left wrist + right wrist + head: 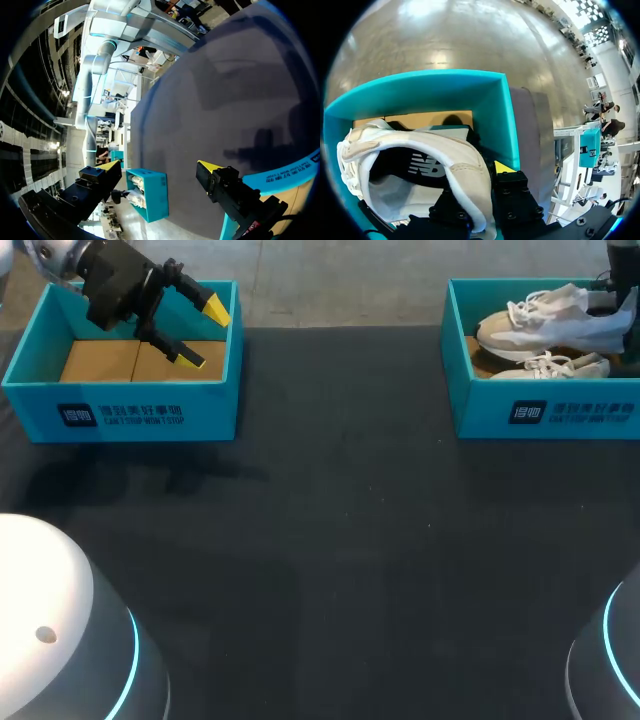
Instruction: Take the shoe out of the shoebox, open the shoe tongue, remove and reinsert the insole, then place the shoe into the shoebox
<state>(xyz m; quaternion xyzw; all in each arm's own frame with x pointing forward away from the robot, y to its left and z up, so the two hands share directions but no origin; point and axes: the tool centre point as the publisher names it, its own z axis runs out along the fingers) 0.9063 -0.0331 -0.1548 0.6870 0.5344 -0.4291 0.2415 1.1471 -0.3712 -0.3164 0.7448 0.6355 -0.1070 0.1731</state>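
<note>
The right tool [481,186] pinches the heel rim of the upper shoe [455,150] inside the right shoebox [420,85]. Best lower it the last bit into the box and open the gripper to release it. The left tool [203,334] hangs spread, well left of that shoebox.

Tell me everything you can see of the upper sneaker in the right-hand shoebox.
The upper sneaker is white and cream, with white laces, leather-looking panels and a dark inside showing through its opening. It sits tilted in the teal shoebox, toe toward the table's middle, partly over the second sneaker. The right gripper appears shut on its heel collar, with one finger outside and the other hidden inside.
</note>
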